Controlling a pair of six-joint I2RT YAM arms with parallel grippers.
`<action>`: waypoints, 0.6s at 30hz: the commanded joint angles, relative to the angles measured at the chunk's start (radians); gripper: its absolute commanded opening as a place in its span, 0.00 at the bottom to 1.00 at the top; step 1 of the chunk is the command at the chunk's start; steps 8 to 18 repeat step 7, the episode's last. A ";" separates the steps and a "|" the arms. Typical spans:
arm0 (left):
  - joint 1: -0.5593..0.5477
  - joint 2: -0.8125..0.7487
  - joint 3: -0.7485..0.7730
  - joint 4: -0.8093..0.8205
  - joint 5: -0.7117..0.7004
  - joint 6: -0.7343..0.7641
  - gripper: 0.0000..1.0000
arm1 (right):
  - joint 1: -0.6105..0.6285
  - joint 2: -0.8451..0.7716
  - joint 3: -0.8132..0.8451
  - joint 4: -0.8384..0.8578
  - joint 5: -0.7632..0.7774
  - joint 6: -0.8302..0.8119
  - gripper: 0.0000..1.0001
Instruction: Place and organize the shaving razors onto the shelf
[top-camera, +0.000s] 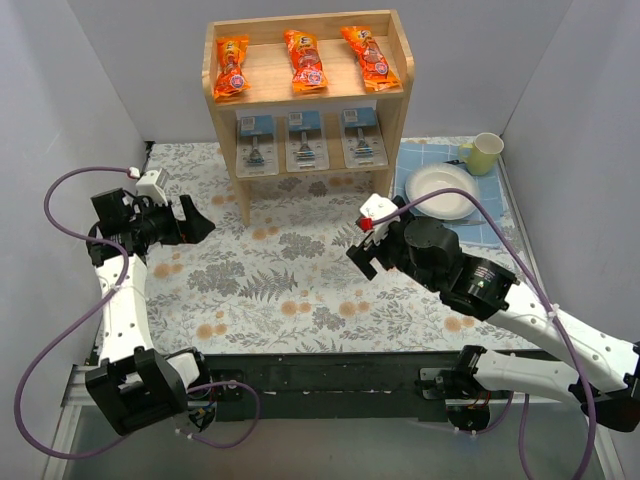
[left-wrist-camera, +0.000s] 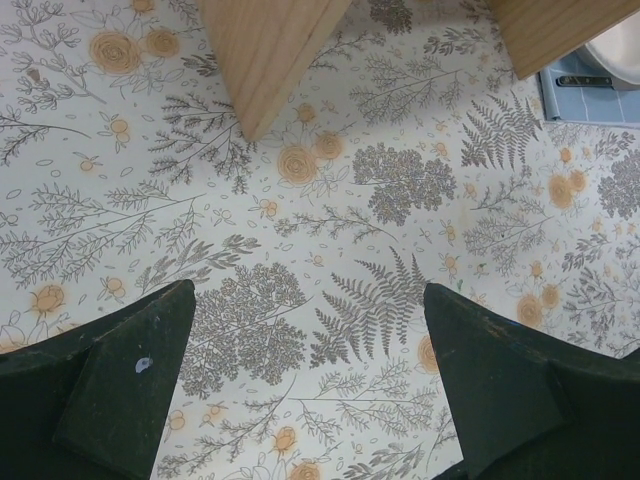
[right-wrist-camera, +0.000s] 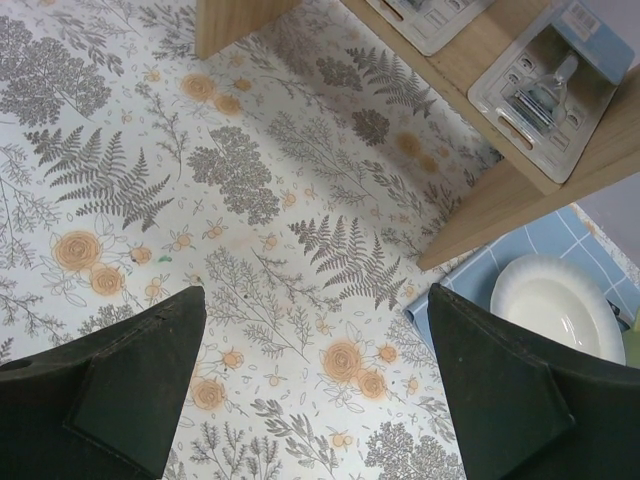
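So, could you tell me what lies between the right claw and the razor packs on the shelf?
Only bare flowered tablecloth lies between the right claw and the razor packs on the lower tier of the shelf, as the top view shows.

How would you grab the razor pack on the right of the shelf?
Probably by its two side edges, from the front. The right razor pack sits on the shelf's lower board; the top board covers it from above, and gaps beside it leave finger room.

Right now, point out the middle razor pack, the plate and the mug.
middle razor pack (top-camera: 307, 140), top view, centre of the blister
plate (top-camera: 440, 183), top view, bare inner well
mug (top-camera: 486, 160), top view, outer wall
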 joint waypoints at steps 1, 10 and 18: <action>0.000 -0.006 0.036 0.028 0.044 -0.017 0.98 | 0.000 -0.003 0.043 -0.046 -0.009 -0.019 0.99; -0.001 -0.053 -0.038 0.204 0.119 -0.177 0.98 | -0.001 0.101 0.173 -0.153 -0.008 -0.019 0.99; -0.001 -0.053 -0.038 0.204 0.119 -0.177 0.98 | -0.001 0.101 0.173 -0.153 -0.008 -0.019 0.99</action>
